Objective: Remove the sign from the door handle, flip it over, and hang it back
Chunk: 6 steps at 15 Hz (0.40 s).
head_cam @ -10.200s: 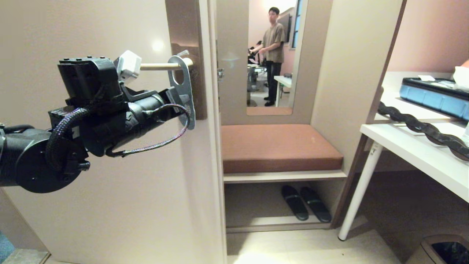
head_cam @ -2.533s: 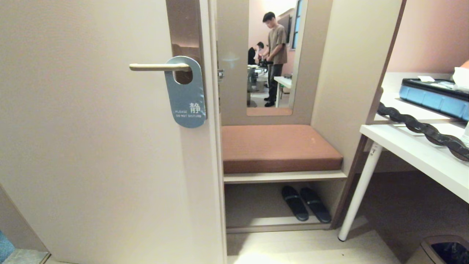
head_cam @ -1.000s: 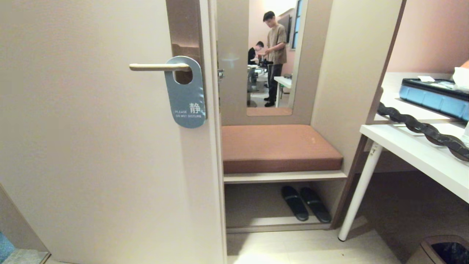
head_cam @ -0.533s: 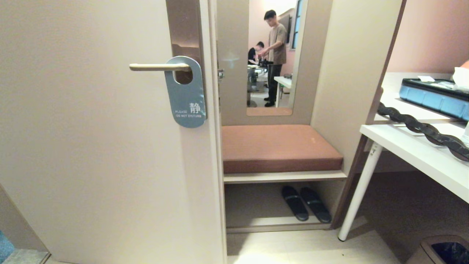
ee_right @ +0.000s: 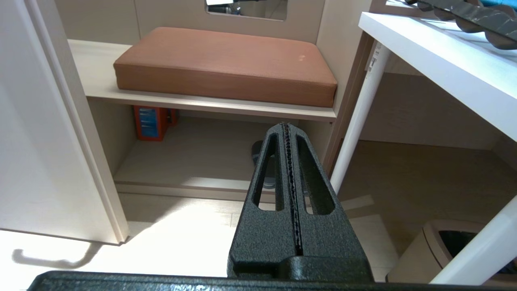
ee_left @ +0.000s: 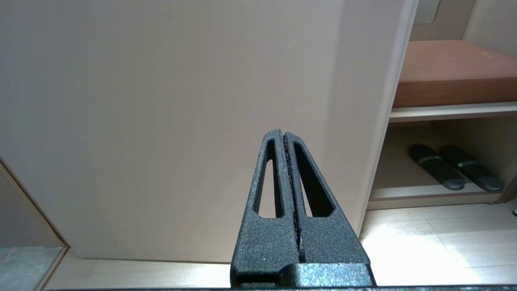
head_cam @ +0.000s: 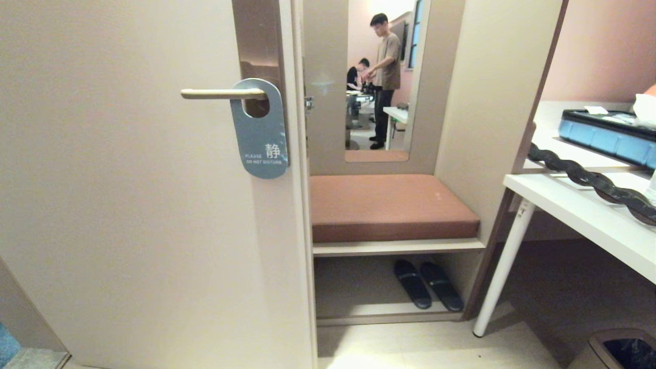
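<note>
Head camera: sits high, faces the door (head_cam: 128, 205) close up, taking in the bench cushion (head_cam: 389, 205) and slippers (head_cam: 428, 284) further back.

Left wrist camera: low, behind the closed left gripper (ee_left: 284, 135), looking level at the door's lower panel, near; cushion and slippers off to one side beyond the fingertips.

Right wrist camera: low, behind the closed right gripper (ee_right: 286, 126), aimed at the cushion and the shelf under it. All three share the cushion.
</note>
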Tool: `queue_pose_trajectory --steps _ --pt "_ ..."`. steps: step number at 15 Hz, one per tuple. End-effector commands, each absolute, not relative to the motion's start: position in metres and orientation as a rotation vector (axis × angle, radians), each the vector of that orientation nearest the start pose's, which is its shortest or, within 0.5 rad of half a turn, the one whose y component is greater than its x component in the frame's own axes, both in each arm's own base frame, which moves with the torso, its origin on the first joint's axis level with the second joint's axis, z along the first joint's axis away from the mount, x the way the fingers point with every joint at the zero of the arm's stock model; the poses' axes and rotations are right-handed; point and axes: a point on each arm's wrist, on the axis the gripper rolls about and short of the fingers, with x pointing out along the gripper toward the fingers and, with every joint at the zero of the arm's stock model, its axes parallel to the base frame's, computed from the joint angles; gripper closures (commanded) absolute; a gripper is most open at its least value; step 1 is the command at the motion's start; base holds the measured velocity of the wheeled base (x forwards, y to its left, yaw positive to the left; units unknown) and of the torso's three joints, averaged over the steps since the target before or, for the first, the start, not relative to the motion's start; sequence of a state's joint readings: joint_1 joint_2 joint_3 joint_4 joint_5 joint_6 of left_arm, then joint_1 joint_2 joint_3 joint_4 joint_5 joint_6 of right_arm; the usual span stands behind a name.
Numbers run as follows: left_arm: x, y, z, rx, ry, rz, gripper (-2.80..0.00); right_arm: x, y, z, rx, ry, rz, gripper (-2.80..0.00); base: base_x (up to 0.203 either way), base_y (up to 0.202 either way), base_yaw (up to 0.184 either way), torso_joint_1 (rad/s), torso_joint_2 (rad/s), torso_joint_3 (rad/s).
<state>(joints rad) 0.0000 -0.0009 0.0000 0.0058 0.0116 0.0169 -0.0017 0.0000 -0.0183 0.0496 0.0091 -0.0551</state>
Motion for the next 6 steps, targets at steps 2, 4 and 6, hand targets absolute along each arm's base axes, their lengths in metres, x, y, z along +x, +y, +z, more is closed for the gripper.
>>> queue_pose_trajectory --steps 2,4,6 --pt "-0.0228 0.0003 0.0749 0.017 0.006 0.012 0.0 -0.0243 0.0001 0.0754 -0.057 0.032 0.004 0.0 0.0 0.0 0.0 0.0 0.0 0.0" --pt "-0.0228 0.0003 0.0749 0.016 0.006 0.012 0.0 -0.0243 0.0002 0.0754 -0.054 0.032 0.007 0.0 0.0 0.0 0.0 0.0 0.0 0.0" --pt "-0.0228 0.0003 0.0749 0.017 0.006 0.012 0.0 -0.0243 0.0002 0.0754 -0.054 0.032 0.007 0.0 0.0 0.0 0.0 0.0 0.0 0.0"
